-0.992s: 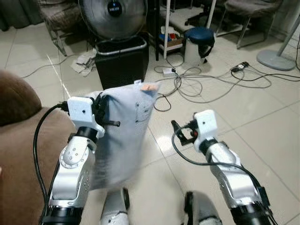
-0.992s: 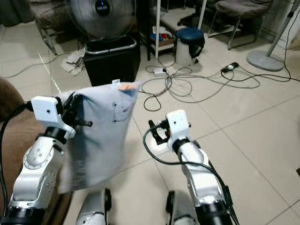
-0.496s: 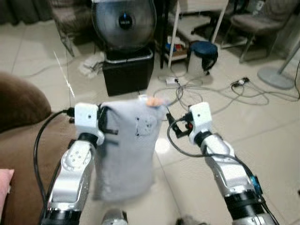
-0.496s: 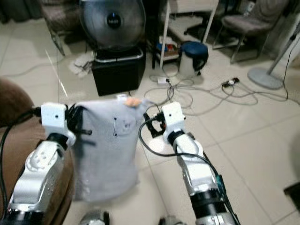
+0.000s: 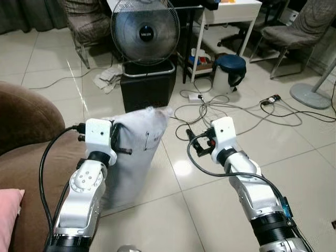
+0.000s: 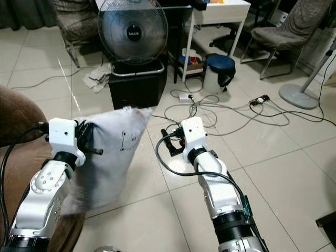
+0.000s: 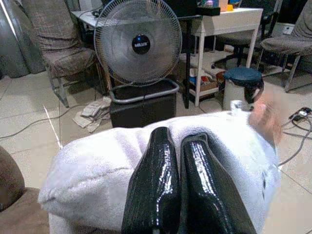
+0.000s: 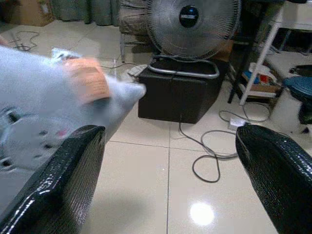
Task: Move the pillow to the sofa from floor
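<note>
- The pillow [image 5: 134,152] is a soft, pale grey, slightly fuzzy cushion with a rumpled top edge; it hangs off the floor in the centre-left of the left eye view, its lower part sagging toward the glossy tiles.
- An orange tag [image 8: 87,84] shows blurred near one corner of the pillow in the right wrist view, and a faint dark print marks its face.
- The left gripper [image 7: 176,195], two long glossy black fingers on a white housing, is pinched tight on the pillow's upper left edge; in the left wrist view the fingers lie pressed together over the fleecy cloth.
- The right gripper [image 5: 195,146] sits just right of the pillow at the frame's centre, apart from it, with its textured black fingers [image 8: 53,185] spread wide.
- The brown sofa [image 5: 26,142], upholstered in a soft matte fabric with a rounded arm, fills the lower left of the frame, just beside the hanging pillow; a pink cushion [image 5: 9,218] peeks in at the lower left corner.
- In the upper centre a round wire-caged fan [image 5: 145,32] stands on a black box on its metal tube foot.
- Loose cables [image 5: 236,107] curl across the shiny cream floor tiles [image 5: 310,152] to the right.
</note>
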Available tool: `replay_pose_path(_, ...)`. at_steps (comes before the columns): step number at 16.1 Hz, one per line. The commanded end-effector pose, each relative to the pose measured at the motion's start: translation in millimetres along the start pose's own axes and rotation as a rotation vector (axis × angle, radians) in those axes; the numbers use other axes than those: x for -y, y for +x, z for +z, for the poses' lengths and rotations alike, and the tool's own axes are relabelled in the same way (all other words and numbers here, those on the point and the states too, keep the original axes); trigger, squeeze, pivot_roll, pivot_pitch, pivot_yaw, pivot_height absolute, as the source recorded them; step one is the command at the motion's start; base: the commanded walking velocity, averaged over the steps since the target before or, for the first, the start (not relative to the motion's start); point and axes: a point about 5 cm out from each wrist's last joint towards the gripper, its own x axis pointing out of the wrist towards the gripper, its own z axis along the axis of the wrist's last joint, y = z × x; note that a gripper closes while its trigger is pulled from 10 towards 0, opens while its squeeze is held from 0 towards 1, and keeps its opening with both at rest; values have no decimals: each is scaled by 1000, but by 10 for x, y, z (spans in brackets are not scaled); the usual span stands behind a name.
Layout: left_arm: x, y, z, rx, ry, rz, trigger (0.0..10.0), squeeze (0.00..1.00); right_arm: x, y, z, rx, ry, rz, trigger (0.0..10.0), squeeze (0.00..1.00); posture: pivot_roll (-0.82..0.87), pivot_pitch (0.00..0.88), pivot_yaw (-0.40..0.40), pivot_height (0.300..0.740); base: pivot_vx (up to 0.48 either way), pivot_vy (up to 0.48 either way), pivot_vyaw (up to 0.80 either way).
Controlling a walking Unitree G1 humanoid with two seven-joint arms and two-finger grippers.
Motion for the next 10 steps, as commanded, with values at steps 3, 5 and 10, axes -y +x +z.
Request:
replay_pose_path(3,-15,70,134,57,16,10,10000,0,89,-15,-88,-49,16,-59,10000,0,168,0,-39,740,0,0,0)
replay_pose_path(5,-4,74,143,63,27,6,10000,0,92,-13,-96,-56,-15,-61,10000,0,173,0,-42,740,0,0,0)
replay_pose_path(10,23,85,153,65,57,-6,10000,0,110,20,-98,-64,-12,-77,10000,0,180,0,-46,740,0,-269,640)
